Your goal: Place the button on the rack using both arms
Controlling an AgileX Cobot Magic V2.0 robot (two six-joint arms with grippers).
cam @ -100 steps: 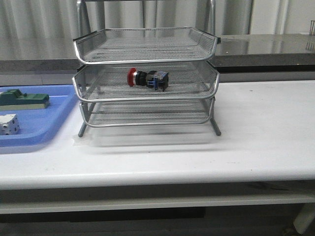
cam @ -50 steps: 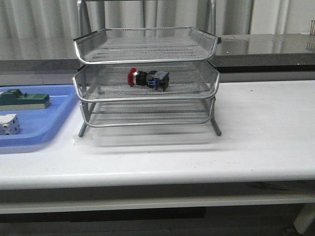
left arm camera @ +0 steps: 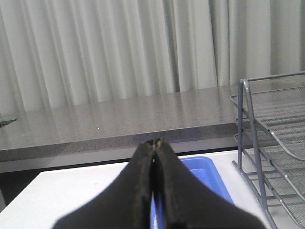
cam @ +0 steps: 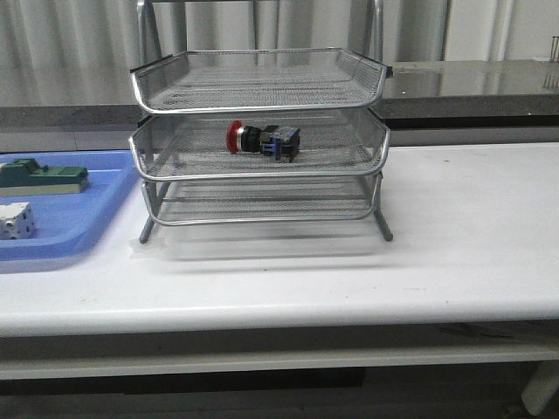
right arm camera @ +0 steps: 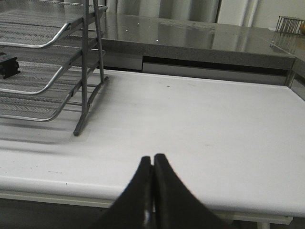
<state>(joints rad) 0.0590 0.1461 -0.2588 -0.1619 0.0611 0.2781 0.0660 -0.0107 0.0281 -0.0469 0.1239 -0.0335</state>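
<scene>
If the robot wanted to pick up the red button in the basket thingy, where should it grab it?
Probably by the black collar of the button, behind the red head. It lies on its side in the middle tray of the rack, under the top tray, so a gripper would likely have to slide in from the open front.

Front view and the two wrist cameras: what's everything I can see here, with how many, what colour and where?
rack: one, silver wire mesh, three tiers, on the white table, centre-left.
button: one, red head with black and blue body, lying on its side in the rack's middle tier.
tray: one, blue, flat, on the table left of the rack.
green block: one, in the tray, far side.
cube: one, white with dark dots, in the tray, near side.
table: one, white.
counter: one, grey, behind the table.
left gripper: black, shut, empty.
right gripper: black, shut, empty, above the table's near edge.
</scene>
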